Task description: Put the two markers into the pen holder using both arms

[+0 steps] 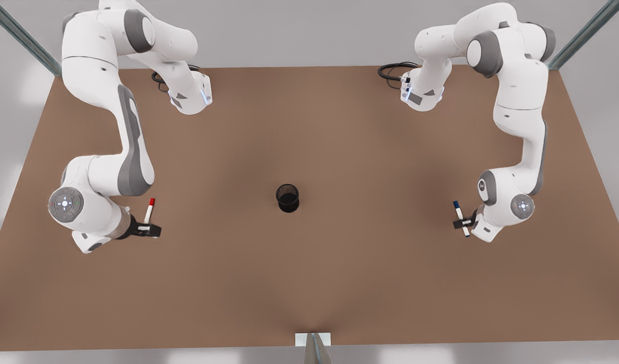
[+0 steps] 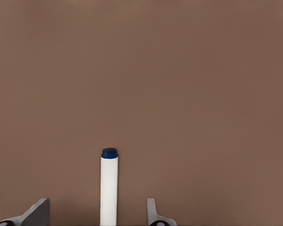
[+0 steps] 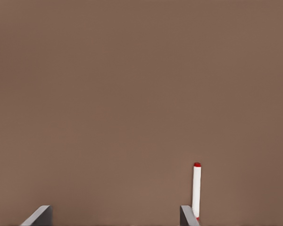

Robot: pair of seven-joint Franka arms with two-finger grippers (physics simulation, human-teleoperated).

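Observation:
The black mesh pen holder stands upright at the middle of the brown table. The blue-capped marker lies toward the front view's right; my left gripper is over its lower half. In the left wrist view this marker sits between the open fingers of the left gripper, touching neither. The red-capped marker lies toward the front view's left, with my right gripper at its lower end. There the right gripper is open, and the red marker lies close beside one finger.
The brown table stretches wide between the arms and the holder. Both arm bases with black cables stand at the far edge. A small metal post is at the near edge. Metal frame struts cross the far corners.

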